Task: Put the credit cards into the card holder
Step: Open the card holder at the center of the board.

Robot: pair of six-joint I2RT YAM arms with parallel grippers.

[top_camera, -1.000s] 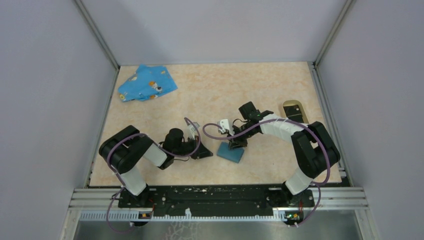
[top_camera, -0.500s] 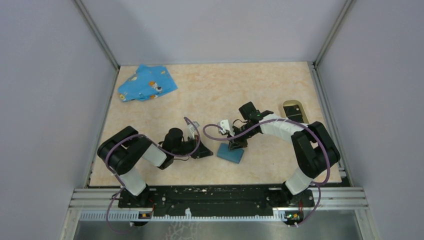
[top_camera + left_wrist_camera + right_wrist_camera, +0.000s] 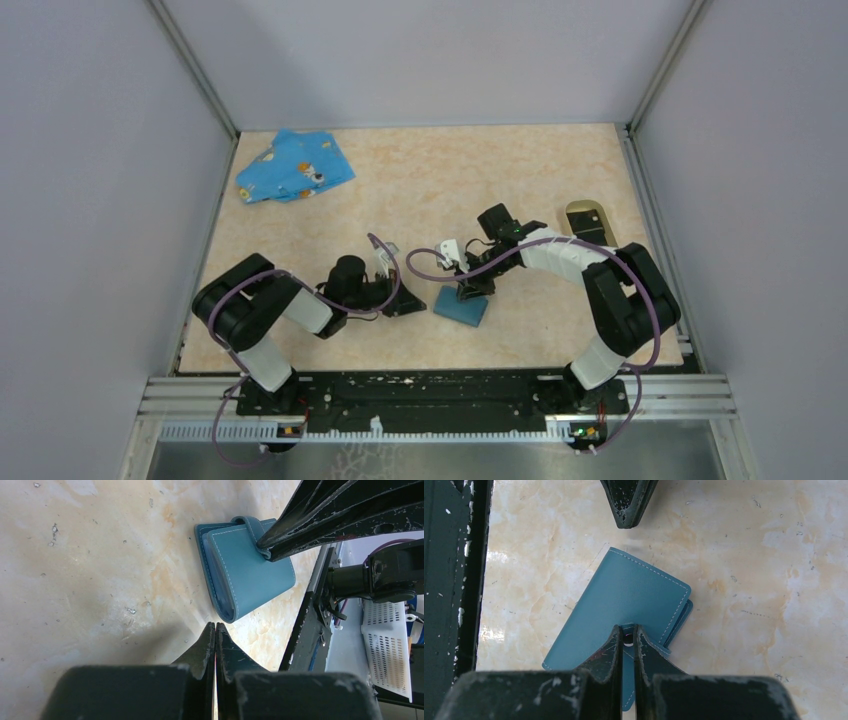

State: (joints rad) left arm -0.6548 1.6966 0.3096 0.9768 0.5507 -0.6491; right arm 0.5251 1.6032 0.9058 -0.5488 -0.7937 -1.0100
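Nothing has been placed yet. A gold tray with dark cards in it stands by the right edge of the tabletop point(image 3: 450, 170). The card holder is the blue case point(image 3: 624, 605), which lies flat and folded near the middle. The right fingers point(image 3: 473, 291) are pinched on the case's strap point(image 3: 250, 525), which looks like the start of opening it. The left fingers point(image 3: 410, 303) are pressed together with nothing between them, low over the tabletop just beside the case. Opening the case, taking the cards from the tray and putting them into the case all remain. A blue cloth point(image 3: 293, 167) lies at the far left.
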